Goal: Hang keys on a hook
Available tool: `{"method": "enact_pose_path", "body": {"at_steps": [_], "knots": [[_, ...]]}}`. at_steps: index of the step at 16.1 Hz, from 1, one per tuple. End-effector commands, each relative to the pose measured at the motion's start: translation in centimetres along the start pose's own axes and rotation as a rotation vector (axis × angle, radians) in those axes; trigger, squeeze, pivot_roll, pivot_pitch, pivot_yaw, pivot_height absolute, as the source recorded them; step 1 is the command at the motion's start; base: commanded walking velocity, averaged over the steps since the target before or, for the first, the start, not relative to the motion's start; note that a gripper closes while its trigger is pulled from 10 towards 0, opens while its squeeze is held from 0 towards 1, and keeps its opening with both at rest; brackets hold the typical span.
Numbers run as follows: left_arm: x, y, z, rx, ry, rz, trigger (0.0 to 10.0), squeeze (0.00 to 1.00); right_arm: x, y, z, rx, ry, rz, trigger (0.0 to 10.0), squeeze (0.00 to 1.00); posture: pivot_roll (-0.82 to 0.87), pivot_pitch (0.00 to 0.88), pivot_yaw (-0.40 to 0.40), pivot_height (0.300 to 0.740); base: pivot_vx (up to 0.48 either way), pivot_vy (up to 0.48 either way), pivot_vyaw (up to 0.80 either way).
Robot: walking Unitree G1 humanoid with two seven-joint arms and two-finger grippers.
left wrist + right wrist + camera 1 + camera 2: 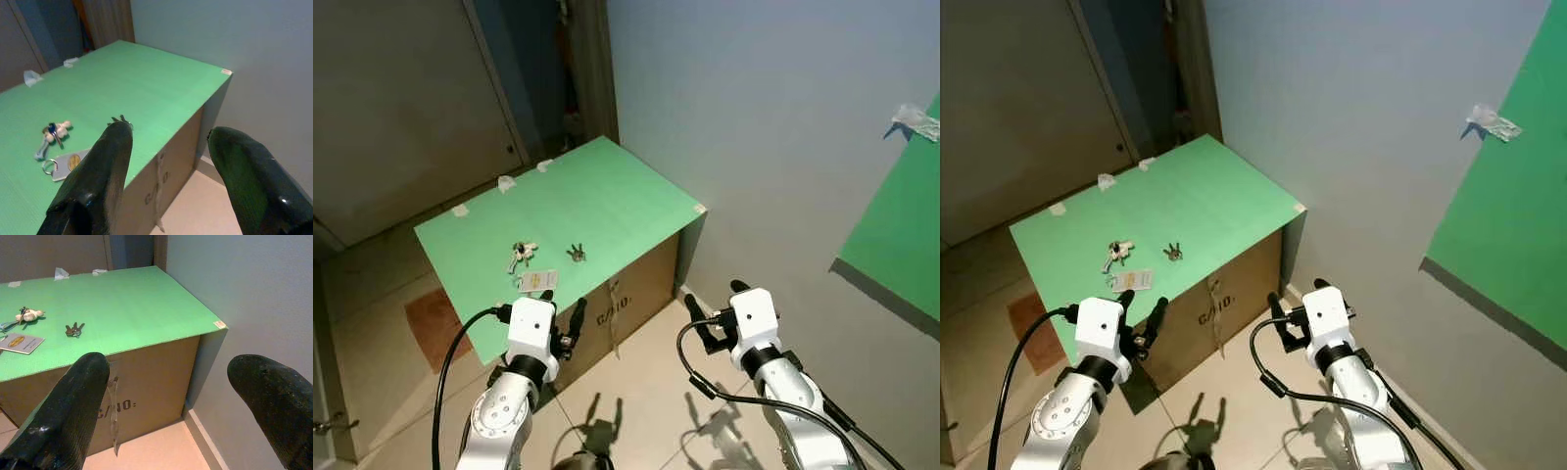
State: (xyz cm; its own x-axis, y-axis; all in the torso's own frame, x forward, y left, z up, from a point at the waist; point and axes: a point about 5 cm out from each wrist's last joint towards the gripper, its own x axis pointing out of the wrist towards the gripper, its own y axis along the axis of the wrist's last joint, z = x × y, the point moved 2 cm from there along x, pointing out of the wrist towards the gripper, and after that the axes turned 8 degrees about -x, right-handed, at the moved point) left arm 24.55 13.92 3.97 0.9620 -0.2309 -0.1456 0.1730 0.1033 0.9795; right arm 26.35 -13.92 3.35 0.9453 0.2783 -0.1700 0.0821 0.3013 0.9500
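So, I'm at the approach step: both tools are empty with fingers spread, and the keys are not yet picked. Left tool [563, 328] hovers just off the near edge of the green desk [607, 186], a cardboard box [626, 294] with a green sheet on top; right tool [715, 313] hangs over the floor off the box's right corner, near the wall [773, 127]. Two bunches on the desk: a small dark key bunch [576, 254] mid-front, and keys with a pale charm [521, 253] to its left, with a white tag [537, 281] just beside them at the near edge. I judge the dark bunch the easier pick: it lies apart from the rest, so I'd come down on it from above with the left tool, fingers straddling the ring. It lies flat, so I expect I must press to the sheet before closing. Room: open on the desk behind the keys; three bits of tape [506, 182] sit at the far edge, well apart. The wall is tight on the right. I can't make out a hook; a green panel [901, 235] is on the wall to the right, with something pale and crumpled [914, 120] at its top edge.
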Motion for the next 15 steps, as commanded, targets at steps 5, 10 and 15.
{"method": "enact_pose_path", "body": {"at_steps": [5,10,15], "knots": [[0.1,0.9,-0.7,-0.037,0.051,0.04,10.0,1.0,0.2,0.7,0.6,-0.016,-0.022,0.02,10.0,0.0,-0.2,0.061,0.097,0.732,0.0,0.0,0.0],[-3.7,0.9,-3.3,-0.111,0.169,0.097,10.0,1.0,-0.9,0.3,3.0,0.151,-0.182,0.046,10.0,0.0,-0.2,0.062,0.1,0.732,0.0,0.0,0.0],[-3.5,1.1,-2.6,-0.036,0.138,0.09,10.0,0.0,-1.3,0.2,4.0,0.143,-0.193,0.062,10.0,0.0,-0.19,0.064,0.089,0.732,0.0,0.0,0.0]]}}
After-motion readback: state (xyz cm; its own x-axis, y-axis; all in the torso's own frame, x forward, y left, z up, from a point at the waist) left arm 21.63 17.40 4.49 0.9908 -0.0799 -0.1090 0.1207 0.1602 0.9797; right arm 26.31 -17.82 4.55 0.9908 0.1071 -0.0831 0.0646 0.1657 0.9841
